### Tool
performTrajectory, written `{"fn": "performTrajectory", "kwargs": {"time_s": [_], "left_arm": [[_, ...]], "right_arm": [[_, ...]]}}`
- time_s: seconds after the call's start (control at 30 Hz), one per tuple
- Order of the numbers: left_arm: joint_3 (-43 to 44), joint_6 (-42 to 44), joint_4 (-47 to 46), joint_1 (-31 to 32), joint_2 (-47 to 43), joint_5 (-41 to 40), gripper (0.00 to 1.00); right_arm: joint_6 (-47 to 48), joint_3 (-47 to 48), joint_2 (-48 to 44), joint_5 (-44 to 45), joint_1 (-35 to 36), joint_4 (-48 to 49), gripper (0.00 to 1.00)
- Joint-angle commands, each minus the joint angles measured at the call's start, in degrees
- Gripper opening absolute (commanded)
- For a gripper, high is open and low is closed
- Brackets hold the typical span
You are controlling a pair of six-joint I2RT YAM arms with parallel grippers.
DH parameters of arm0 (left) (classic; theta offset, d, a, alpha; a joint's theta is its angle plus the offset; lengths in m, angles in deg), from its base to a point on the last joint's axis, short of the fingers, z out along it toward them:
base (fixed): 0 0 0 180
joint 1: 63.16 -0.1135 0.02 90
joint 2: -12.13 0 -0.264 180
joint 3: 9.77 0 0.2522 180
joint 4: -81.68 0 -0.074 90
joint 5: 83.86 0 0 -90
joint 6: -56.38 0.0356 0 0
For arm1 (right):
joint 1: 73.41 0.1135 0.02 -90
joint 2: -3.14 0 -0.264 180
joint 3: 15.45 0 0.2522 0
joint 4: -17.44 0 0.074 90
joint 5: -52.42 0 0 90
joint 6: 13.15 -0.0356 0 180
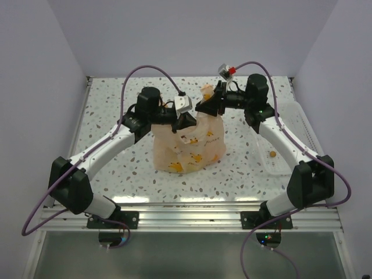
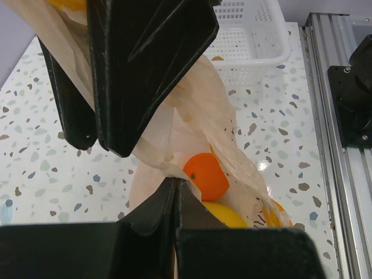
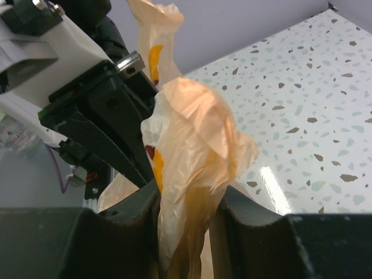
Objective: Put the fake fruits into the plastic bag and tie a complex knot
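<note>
Peach plastic bag [image 1: 189, 145] stands on the desk [image 1: 250, 168], fake fruits [image 2: 224, 214] inside (an orange [image 2: 204, 174] shows). Tying seems underway: left end effector [image 2: 174, 185] clamped on the bag's neck; right end effector [image 3: 189, 200] straddles a handle [image 3: 192, 116], grip unclear. Next probably needs a firm regrasp.

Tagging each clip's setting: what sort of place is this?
Probably a lab robot cell, not a home: a speckled tabletop boxed in by plain white walls, a left arm and right arm bolted to an aluminium rail, toy fruit in a plastic bag.

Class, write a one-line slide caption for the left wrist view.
Left end effector pinching the peach-orange plastic bag, an orange and a yellow fruit showing through.
</note>
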Motion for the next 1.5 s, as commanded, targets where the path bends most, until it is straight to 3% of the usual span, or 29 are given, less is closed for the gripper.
{"fn": "performTrajectory", "kwargs": {"time_s": [0.0,0.23,0.33,0.37,0.53,0.67,0.8,1.0,1.3,1.37,1.4,1.47], "left_arm": [[-0.5,-2.2,-5.8,0.4,-0.3,1.4,0.00],[0.0,-3.6,-7.7,2.0,1.3,-1.1,0.00],[1.3,-2.8,-6.2,2.8,1.0,-1.0,0.00],[2.1,-2.5,-5.5,3.1,0.7,-1.1,0.02],[3.4,0.3,2.3,2.9,-5.1,-2.6,0.28],[2.2,-5.4,0.9,1.6,-10.7,-6.2,0.39],[4.5,-11.9,-3.0,0.7,-10.7,-10.6,0.50],[10.2,-18.6,-7.6,0.5,-4.2,-10.7,0.53],[15.2,-24.8,-11.8,0.4,2.0,-9.6,0.57],[15.8,-26.2,-12.3,0.4,2.7,-8.3,0.53],[15.9,-27.0,-13.3,0.4,3.3,-6.4,0.44],[15.8,-27.9,-13.9,0.4,3.8,-5.7,0.40]], "right_arm": [[-7.9,-0.9,0.2,0.9,-0.1,9.0,0.33],[-14.5,-2.1,1.4,0.4,0.2,14.6,0.32],[-14.7,-2.2,1.7,2.1,0.2,14.8,0.17],[-14.7,-2.2,1.6,3.3,0.2,14.8,0.03],[-10.8,-3.1,-0.1,9.4,0.3,10.1,0.00],[-7.7,-4.0,-1.1,12.3,0.3,8.2,0.00],[-3.1,-4.4,-1.4,8.2,0.7,8.2,0.00],[-0.5,-4.5,-1.9,-0.3,1.2,9.5,0.00],[5.0,-4.8,-3.8,-4.1,2.2,6.6,0.00],[5.9,-4.7,-3.9,-3.7,2.5,5.7,0.00],[6.1,-4.8,-4.0,-3.7,2.5,5.6,0.00],[6.1,-5.1,-4.0,-3.7,2.5,6.0,0.00]]}}
